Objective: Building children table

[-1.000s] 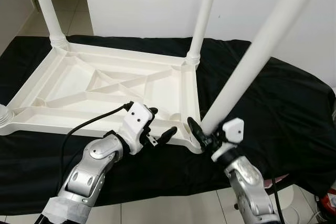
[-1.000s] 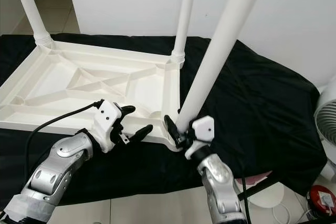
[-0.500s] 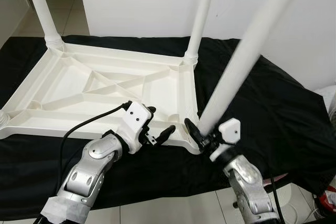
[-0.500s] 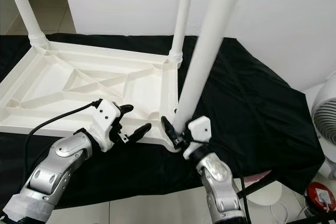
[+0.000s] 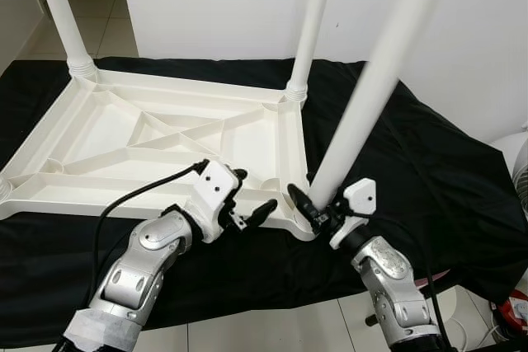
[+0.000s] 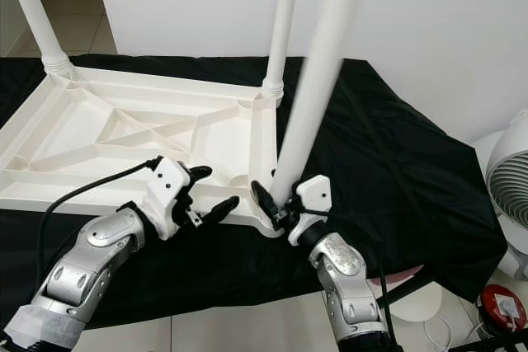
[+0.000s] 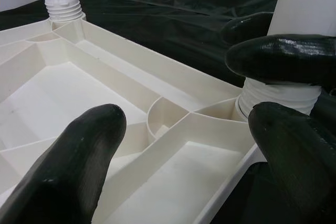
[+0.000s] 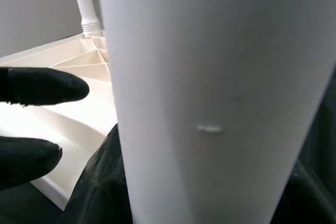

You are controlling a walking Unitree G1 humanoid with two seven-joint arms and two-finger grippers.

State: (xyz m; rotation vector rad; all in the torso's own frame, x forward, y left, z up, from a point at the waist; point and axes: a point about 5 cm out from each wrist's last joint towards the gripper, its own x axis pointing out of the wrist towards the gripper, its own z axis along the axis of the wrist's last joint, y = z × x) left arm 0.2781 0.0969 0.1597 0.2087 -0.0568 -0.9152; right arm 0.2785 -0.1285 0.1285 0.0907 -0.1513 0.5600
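A white plastic children's table (image 5: 165,133) lies upside down on a black cloth (image 5: 429,171). Two white legs stand in its far corners, the far left leg (image 5: 62,14) and the far right leg (image 5: 313,22). My right gripper (image 5: 323,204) is shut on the lower end of a third white leg (image 5: 363,113). That leg leans to the right, and its ribbed end (image 7: 275,95) rests at the near right corner socket. My left gripper (image 5: 254,191) stands open over the table's near rim, just left of that corner, holding nothing.
The black cloth covers a low platform that ends just in front of me, with tiled floor below. A white fan (image 6: 507,195) and a small red object (image 6: 505,311) stand on the floor at the right. A white wall rises behind the table.
The held leg has swung more upright, its top moving left while its base stays at the corner. The right wrist has turned with it. The left gripper has hardly moved.
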